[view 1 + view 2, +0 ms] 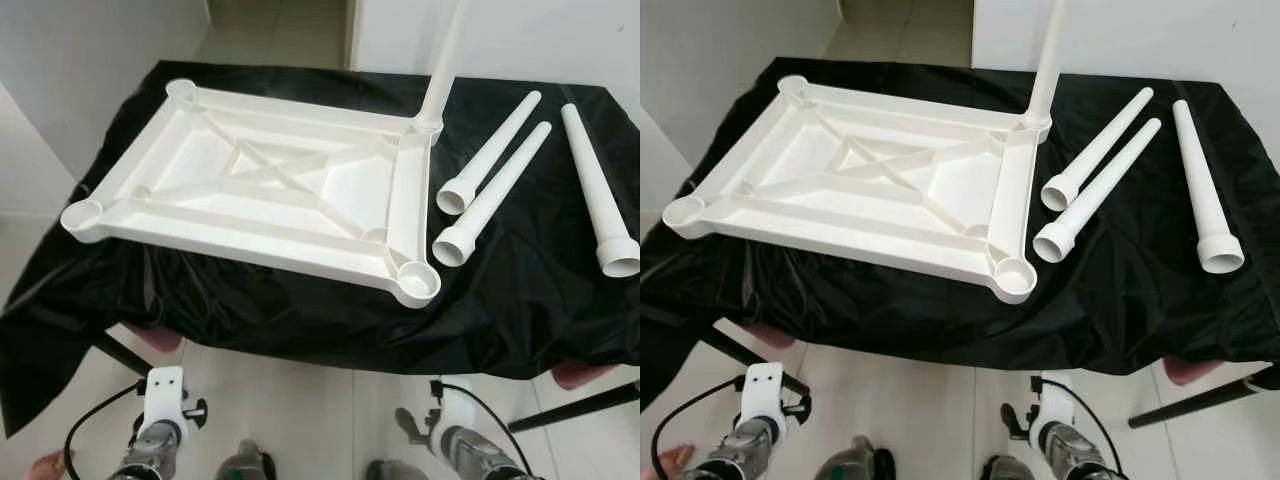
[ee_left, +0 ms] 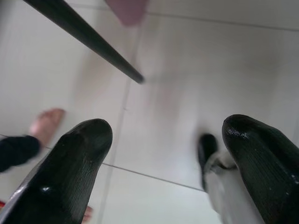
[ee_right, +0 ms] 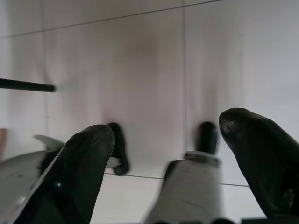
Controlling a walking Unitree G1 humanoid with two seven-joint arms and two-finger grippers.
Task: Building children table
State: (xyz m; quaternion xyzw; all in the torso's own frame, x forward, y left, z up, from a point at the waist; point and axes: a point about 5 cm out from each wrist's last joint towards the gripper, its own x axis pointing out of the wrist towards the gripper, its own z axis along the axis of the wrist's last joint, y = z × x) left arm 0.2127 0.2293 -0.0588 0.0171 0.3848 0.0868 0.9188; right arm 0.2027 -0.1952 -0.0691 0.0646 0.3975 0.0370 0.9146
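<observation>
A white plastic tabletop (image 1: 262,190) lies upside down on a table draped in black cloth (image 1: 520,290), one leg (image 1: 444,60) already standing upright in its far right corner socket while three loose legs (image 1: 500,175) lie side by side on the cloth just to the right, wide ends toward the robot. The near right socket (image 1: 417,281), the near left socket (image 1: 82,215) and the far left socket (image 1: 182,90) are open and waiting. Both arms hang low in front of the table: the left hand (image 2: 163,158) has its two black fingers spread wide over the tiled floor (image 2: 196,70) with nothing between them, and the right hand (image 3: 173,163) is likewise wide open and empty. The legs look like light, stiff, hollow tubes with a smooth and probably slippery skin; being round and tapered they would likely roll if nudged, so a grip around the middle of the shaft, across the width, seems soundest. The nearest leg lies close beside the tabletop's right rim, leaving little room on that side, while the cloth further right is open. The tabletop's near edge sits close to the front of the table, so pushing a leg into a near socket could shift it toward the drop. A person's bare foot (image 2: 46,125) rests on the floor by the left arm.
</observation>
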